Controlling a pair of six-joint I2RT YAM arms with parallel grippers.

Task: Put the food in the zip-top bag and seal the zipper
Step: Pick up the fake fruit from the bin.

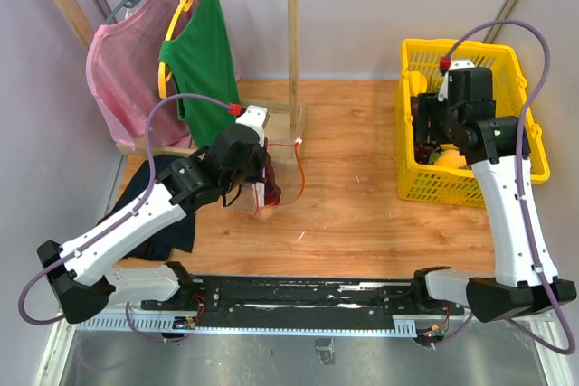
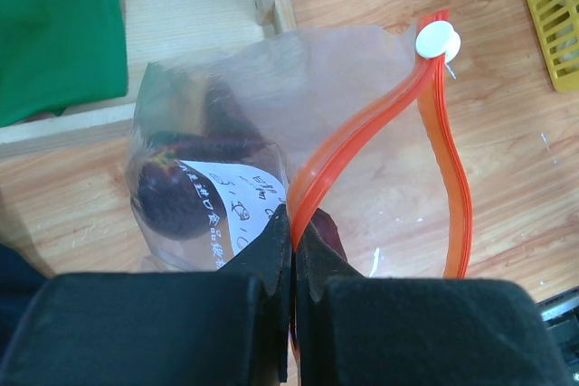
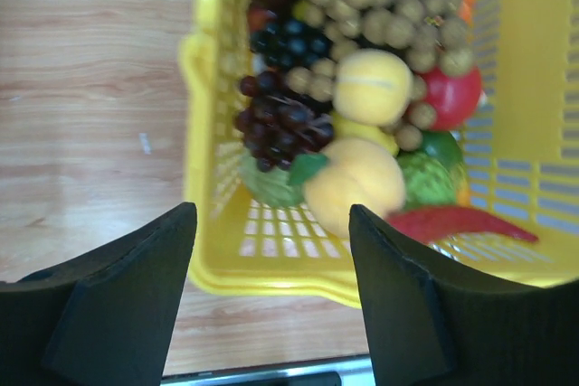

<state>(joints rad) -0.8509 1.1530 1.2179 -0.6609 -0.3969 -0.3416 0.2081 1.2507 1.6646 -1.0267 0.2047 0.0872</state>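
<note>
Tabletop (image 1: 362, 214): left end effector (image 2: 291, 241) clamps zipper (image 2: 362, 128), right end effector (image 3: 271, 214) wide above fruit basket (image 3: 194, 61).

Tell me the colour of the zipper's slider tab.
The slider is white, on the orange-red zipper; left wrist view shows it best.

1. Left arm (image 1: 136, 219): reaches forward and inward from its base, with the wrist bent downward.
2. Left pincer (image 2: 291, 232): fingers pressed together, clamping the zipper (image 2: 362, 128) between them.
3. Right arm (image 1: 511, 214): rises steeply and extends forward, wrist pitched down.
4. Right pincer (image 3: 271, 223): fingers spread wide, holding nothing.
</note>
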